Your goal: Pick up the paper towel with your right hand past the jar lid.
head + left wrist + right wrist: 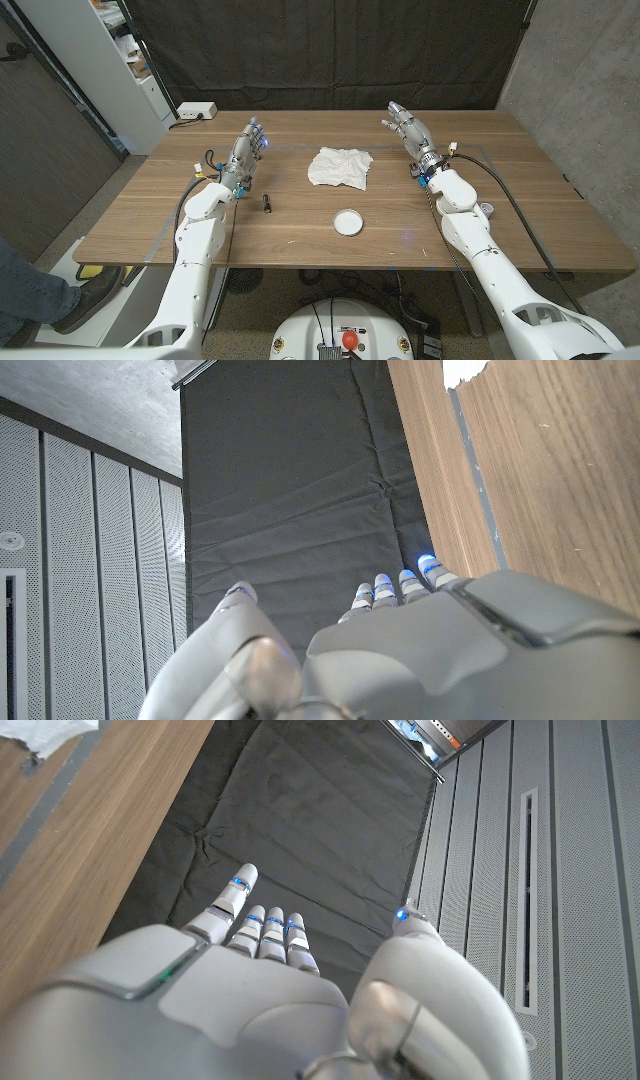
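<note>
Wooden table (520, 215) against a black curtain backdrop, grey panel wall to one side. One crumpled white paper towel (340, 167) lies mid-table, toward the far edge. One round white jar lid (348, 221) sits nearer the robot, apart from the towel and just right of its centre line. One small dark object (267, 202), too small to identify, lies left of the lid.

Two hands, both raised above the table and holding nothing. The right hand (407, 127) is off to the right of the towel, well apart from it, with its fingers extended and spread; the right wrist view shows the fingers (262, 927) straight and the thumb held away, with a corner of the towel at the table's edge of that picture. The left hand (248, 146) is to the left of the towel, fingers likewise straight and apart, empty.

Judged step: the start, reach not begun; nothing is grasped and the towel looks untouched. The next move likely calls for the right hand to swing in toward the middle and descend on the towel, which lies beyond the lid from the robot's side, then close the fingers on a raised fold. The lid is not on a direct line from the hand, so a bump looks unlikely. The left hand has no part.
</note>
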{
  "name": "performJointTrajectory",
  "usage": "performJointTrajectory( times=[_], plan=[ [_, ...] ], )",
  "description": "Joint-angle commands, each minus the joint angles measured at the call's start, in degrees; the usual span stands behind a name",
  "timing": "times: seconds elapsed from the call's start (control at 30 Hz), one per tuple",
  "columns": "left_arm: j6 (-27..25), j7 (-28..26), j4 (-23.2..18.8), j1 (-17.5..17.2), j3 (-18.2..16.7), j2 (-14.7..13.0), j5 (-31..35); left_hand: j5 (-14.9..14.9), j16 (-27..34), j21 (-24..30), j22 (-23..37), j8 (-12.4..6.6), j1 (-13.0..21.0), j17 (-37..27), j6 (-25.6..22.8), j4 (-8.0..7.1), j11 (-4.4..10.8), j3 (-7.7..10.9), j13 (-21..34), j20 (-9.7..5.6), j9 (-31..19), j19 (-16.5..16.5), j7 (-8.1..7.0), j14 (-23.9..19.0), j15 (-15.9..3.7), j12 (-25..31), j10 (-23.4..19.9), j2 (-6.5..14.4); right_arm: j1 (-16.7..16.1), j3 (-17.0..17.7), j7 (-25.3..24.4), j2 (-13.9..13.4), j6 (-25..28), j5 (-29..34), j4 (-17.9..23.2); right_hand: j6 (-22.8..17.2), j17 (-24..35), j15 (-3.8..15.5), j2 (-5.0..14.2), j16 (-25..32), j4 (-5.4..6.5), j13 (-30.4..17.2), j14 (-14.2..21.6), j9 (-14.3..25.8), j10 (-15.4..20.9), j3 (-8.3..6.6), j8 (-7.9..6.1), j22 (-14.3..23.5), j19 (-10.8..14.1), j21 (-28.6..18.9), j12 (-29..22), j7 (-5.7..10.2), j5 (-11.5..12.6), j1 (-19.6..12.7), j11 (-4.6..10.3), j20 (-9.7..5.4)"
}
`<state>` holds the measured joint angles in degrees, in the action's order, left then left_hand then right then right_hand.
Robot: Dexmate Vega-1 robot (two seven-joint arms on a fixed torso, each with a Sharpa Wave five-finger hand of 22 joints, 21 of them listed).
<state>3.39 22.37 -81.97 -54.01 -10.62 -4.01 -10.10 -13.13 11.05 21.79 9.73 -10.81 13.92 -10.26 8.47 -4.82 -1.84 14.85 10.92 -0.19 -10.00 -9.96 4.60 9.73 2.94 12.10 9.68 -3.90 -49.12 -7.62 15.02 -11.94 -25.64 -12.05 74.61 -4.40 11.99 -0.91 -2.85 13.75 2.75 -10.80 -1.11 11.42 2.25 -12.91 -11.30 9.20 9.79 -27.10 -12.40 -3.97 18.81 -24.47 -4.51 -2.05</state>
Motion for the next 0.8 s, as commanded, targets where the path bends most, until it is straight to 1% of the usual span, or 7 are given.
performJointTrajectory(
  times=[0.03,0.37,0.67,0.8],
  plan=[
    [-0.5,0.1,-0.7,-0.1,0.4,0.1,0.1,0.1,0.4,-0.1,0.3,-0.42,0.2,-0.3,-0.2,0.44,-0.36,0.16,0.1,0.27,-0.1,-7.3,0.02,2.6,0.42,0.2,0.7,0.5,0.7,-0.6,1.1,0.1,-1.4,-0.1,0.3,0.1,0.1,-0.29,0.00,0.0,-0.59,-0.3,0.3,0.0,0.1,-0.06,-0.22,0.1,0.6,0.2,0.0,0.60,0.2,-0.8,-0.10,-0.16],
    [-0.9,0.2,-1.3,-0.3,0.5,-0.2,0.3,0.2,0.4,-0.4,0.3,-0.27,0.2,-0.3,-0.1,0.51,-0.30,0.17,0.1,0.45,-0.1,-7.3,-0.07,2.7,0.58,0.2,0.6,0.7,0.8,-1.1,2.0,0.4,-1.5,-0.5,0.5,0.1,0.1,-0.30,0.07,0.0,-0.73,-0.3,0.5,-0.1,0.4,-0.09,-0.23,0.1,0.8,0.5,-0.1,0.59,0.1,-1.0,-0.09,-0.07],
    [-1.1,0.8,-1.1,-0.2,0.5,-0.5,0.1,0.3,0.3,-0.7,0.3,-0.22,0.4,-0.3,-0.1,0.59,-0.38,0.25,0.1,0.52,-0.2,-7.4,-0.01,2.6,0.53,0.2,0.6,1.0,1.1,-2.3,1.5,0.0,-2.7,2.1,1.1,0.1,0.2,-0.26,0.10,-0.1,-0.83,-0.3,0.6,-0.1,0.5,-0.06,-0.20,0.1,0.9,0.8,0.0,0.85,0.1,-1.1,0.07,-0.02],
    [-1.0,0.9,-1.0,-0.2,0.4,-0.6,0.1,0.4,0.3,-0.9,0.4,-0.23,0.4,-0.3,-0.2,0.63,-0.35,0.27,0.1,0.64,-0.2,-7.4,-0.06,2.6,0.52,0.2,0.6,1.1,1.1,-2.8,0.4,-0.1,-3.1,4.1,1.5,0.1,0.2,-0.26,0.10,-0.1,-0.89,-0.3,0.5,-0.1,0.5,-0.06,-0.22,0.1,0.9,1.0,0.0,0.90,0.1,-1.1,0.04,0.02]
  ],
)
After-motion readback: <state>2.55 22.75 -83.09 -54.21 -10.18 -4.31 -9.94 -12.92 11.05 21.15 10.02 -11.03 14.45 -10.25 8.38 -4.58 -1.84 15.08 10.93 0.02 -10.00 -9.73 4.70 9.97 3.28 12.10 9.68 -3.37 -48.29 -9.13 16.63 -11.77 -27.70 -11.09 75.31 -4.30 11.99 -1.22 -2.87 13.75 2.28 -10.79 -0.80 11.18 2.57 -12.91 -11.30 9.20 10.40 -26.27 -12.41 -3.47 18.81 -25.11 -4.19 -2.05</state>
